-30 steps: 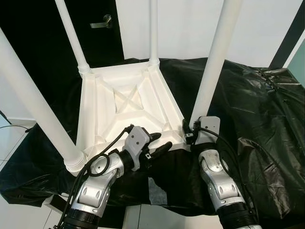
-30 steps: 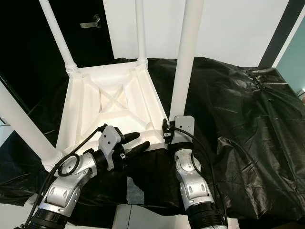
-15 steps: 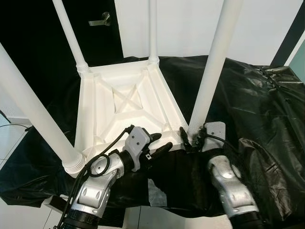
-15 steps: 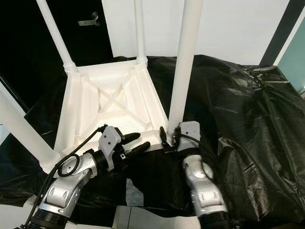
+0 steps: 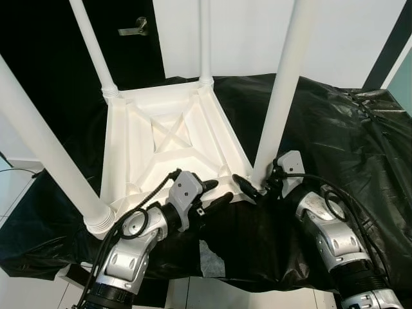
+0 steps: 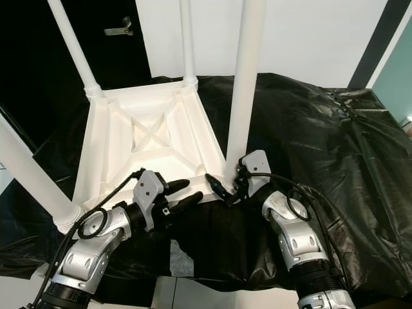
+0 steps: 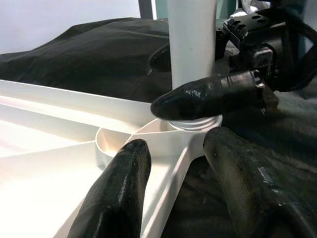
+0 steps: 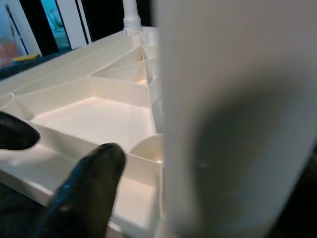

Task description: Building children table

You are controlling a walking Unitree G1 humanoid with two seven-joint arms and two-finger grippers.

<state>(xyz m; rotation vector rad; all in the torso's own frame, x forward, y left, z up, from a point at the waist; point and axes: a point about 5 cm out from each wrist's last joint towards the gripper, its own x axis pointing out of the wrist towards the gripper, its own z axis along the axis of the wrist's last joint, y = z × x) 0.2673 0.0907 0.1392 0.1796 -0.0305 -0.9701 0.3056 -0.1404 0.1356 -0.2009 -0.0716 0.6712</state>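
Seating: last leg (image 5: pixel 283 96) into the upturned table (image 5: pixel 170 138), on the black sheet (image 5: pixel 341 135), centre-left
Right claw (image 5: pixel 254 188): at the leg's base, 5 o'clock corner, fingers spread around it, looks mid-twist
Left claw (image 5: pixel 212 193): open, straddling the near rim, steadying
Next: probably finish tightening, check it's straight
Count: four legs, one table, two claws

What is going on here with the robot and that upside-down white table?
The robot is assembling a small white plastic table that lies upside down on a black plastic sheet, with four round white legs pointing up. Its right gripper is at the base of the near-right white leg, one black finger against the leg where it meets the corner socket. The left gripper, fingers open, sits at the table's near edge beside that corner. All four legs stand in their sockets.
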